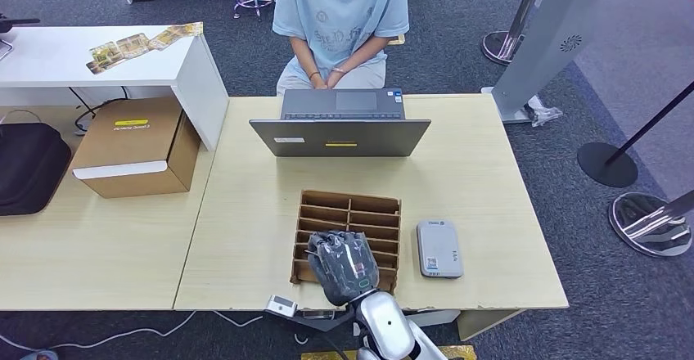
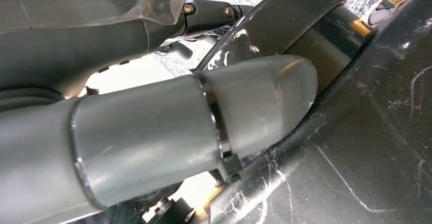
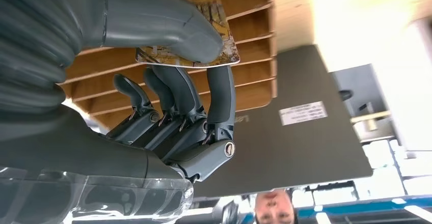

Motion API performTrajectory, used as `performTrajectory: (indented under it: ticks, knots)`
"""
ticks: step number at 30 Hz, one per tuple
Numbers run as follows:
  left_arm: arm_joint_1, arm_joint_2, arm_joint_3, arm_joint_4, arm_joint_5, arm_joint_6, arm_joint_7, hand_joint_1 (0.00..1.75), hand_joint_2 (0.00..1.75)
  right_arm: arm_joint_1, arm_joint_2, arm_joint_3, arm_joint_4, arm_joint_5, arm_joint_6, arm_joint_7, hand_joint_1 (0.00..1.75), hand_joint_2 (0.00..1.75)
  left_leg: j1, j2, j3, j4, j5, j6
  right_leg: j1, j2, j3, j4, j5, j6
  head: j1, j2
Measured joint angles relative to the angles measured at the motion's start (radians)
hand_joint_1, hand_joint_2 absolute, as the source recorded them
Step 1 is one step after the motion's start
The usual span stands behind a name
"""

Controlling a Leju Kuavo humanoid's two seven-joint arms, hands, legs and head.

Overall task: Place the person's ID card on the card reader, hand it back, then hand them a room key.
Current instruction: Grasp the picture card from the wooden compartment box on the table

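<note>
My right hand [image 1: 344, 266] is hovering over the near rows of the wooden rack [image 1: 385, 209], at 6 o'clock on the table [image 1: 245, 213]. In the right wrist view I am pinching a card [image 3: 216, 51] flat between thumb and fingers [image 3: 221, 94]; its printed face looks like a room key rather than an ID, though I cannot read it. So I am judging this to be the key hand-off stage.

Risks, as I am judging them:
- The pinch is covering only one end of the card, and the free end is sticking out. A quick swing could be letting it pivot or slip back into the slots.
- The free edge is sitting close to the rack dividers; lifting at a slant could be snagging it.
- The laptop [image 1: 340, 137] is standing at 12 o'clock between me and the person [image 1: 340, 24]. A low reach would be clipping its lid.

The reader [image 1: 439, 248] is lying just beside the rack at 3 o'clock, with nothing on it.

My left hand [image 2: 153, 132] is hanging by my body; whether its fingers are apart or curled I cannot tell.
</note>
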Motion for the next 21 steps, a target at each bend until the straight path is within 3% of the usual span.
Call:
performTrajectory:
  ticks: [6, 21]
  knots:
    - [0.0, 0.0, 0.0, 0.0, 0.001, -0.001, 0.001, 0.0, 0.0, 0.014, 0.0, 0.0, -0.04, -0.113, 0.026, -0.069, 1.59, 1.75, 0.0, 0.0, 0.0, 0.0, 0.0, 0.0, 0.0, 0.0, 0.0, 0.0, 0.0, 0.0, 0.0, 0.0]
    - [0.0, 0.002, -0.001, 0.0, -0.002, -0.006, -0.003, 0.0, 0.0, 0.04, -0.013, 0.0, -0.141, -0.19, 0.048, -0.108, 1.61, 1.75, 0.0, 0.0, 0.0, 0.0, 0.0, 0.0, 0.0, 0.0, 0.0, 0.0, 0.0, 0.0, 0.0, 0.0]
